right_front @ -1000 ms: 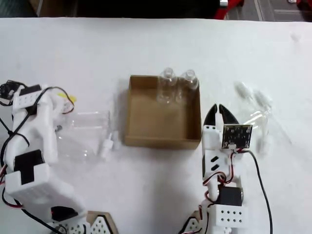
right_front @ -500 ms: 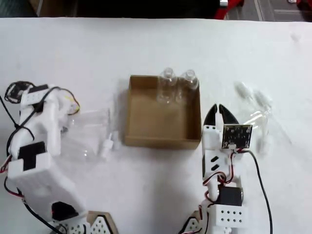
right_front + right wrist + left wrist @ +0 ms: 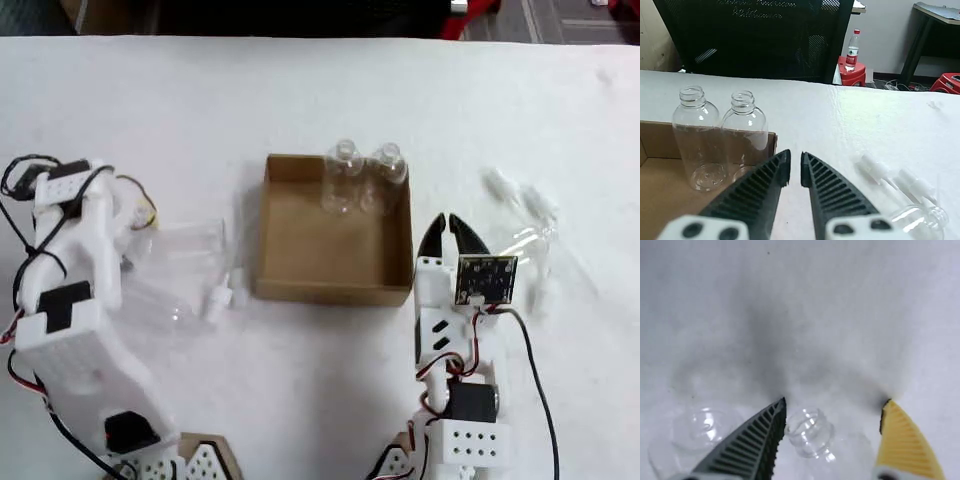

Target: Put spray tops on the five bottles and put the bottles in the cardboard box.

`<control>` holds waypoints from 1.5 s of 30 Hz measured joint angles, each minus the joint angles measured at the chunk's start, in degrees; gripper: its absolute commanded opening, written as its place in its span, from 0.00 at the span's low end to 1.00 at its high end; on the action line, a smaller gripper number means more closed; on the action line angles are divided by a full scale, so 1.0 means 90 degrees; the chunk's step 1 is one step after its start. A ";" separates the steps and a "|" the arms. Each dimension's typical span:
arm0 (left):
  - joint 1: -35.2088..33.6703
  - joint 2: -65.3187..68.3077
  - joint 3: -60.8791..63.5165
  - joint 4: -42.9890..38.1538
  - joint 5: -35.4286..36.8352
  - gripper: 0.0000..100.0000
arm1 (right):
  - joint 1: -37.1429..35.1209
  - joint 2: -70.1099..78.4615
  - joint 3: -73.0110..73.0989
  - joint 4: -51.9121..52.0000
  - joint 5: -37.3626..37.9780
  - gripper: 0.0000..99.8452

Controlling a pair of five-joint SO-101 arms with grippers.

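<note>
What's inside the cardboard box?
In the cardboard box stand a clear bottle and a second bottle, side by side at its far wall, both without tops. The rest shows brown floor. The floor right under them is covered.

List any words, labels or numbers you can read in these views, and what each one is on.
No text can be read.
Label on the drink bottle on the floor behind the table: too small to read.
The clear bottles in the cardboard box: no print visible.
</note>
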 measured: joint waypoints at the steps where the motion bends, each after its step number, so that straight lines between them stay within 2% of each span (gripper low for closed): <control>1: -0.0010 0.0049 0.0000 0.0000 0.0000 0.28 | 0.0000 0.0000 0.0000 0.0000 0.0000 0.03; 4: -0.0010 0.0117 -0.0166 0.0000 0.0000 0.22 | 0.0000 0.0000 0.0000 0.0000 0.0000 0.03; 9: 0.0000 0.0117 -0.0234 -0.0029 0.0000 0.01 | 0.0010 0.0000 0.0000 0.0000 0.0000 0.03; 12: 0.0000 0.0117 -0.0283 -0.0029 0.0010 0.06 | 0.0000 0.0000 0.0000 0.0000 0.0000 0.03; 22: -0.0010 0.0117 -0.0654 0.0068 0.0000 0.07 | 0.0000 0.0000 0.0000 0.0000 0.0000 0.03; 29: -0.0010 -0.0254 -0.2188 0.1524 0.0000 0.07 | 0.0000 0.0000 0.0000 0.0000 0.0000 0.03; 39: -0.0010 -0.0899 -0.3849 0.3184 -0.0615 0.03 | 0.0000 0.0000 0.0000 0.0000 0.0000 0.03; 45: 0.0283 -0.1084 -0.3956 0.3389 -0.1934 0.02 | 0.0000 0.0000 0.0000 0.0000 0.0000 0.03</control>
